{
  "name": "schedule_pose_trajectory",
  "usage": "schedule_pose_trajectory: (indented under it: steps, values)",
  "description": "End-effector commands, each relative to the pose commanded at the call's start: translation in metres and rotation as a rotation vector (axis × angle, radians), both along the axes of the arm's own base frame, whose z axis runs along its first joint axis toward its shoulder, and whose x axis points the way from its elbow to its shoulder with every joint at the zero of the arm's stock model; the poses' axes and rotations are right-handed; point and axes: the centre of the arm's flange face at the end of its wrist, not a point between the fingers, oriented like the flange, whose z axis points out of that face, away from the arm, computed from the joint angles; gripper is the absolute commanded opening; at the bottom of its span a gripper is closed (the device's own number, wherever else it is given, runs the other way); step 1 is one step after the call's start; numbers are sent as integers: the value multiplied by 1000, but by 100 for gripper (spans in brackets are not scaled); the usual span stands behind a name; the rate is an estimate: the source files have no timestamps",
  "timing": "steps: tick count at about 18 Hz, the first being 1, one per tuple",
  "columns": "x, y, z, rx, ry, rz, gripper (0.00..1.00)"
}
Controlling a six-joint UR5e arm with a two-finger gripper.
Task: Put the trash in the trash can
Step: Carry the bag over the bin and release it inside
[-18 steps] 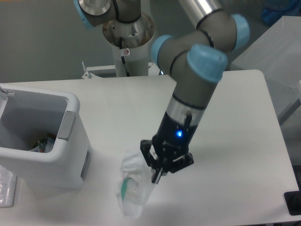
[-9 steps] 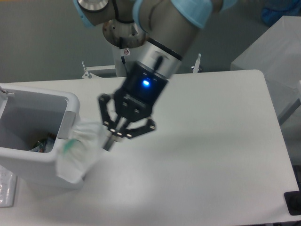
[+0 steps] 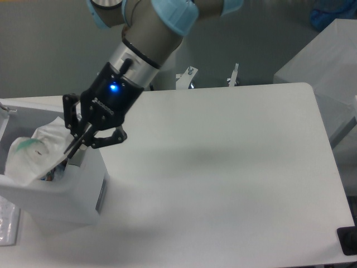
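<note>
My gripper (image 3: 75, 146) is shut on the crumpled clear plastic wrapper (image 3: 34, 151), which has a green piece showing at its left end. The wrapper hangs over the open top of the white trash can (image 3: 61, 198) at the table's left edge, partly inside the rim. The can's grey side panel is mostly hidden by the gripper. A bit of coloured trash (image 3: 53, 174) shows inside the can under the wrapper. The bottle is not clearly visible.
The white table (image 3: 223, 178) spreads to the right of the can. A clear plastic item (image 3: 6, 223) lies at the far left, in front of the can. The robot base (image 3: 184, 78) stands behind the table.
The arm has swung left, carrying the wrapper from the table's front middle up to the can and over its opening.
</note>
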Motion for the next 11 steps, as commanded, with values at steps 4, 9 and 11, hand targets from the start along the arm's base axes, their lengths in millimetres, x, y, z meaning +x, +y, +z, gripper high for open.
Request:
schedule_pose_trajectory:
  steps: [4,9,11]
  values:
    - [0,0,6,9,14,-4,100]
    - [-21,2,38,55,45,26,100]
    - [-25,0,46,66,55,33,100]
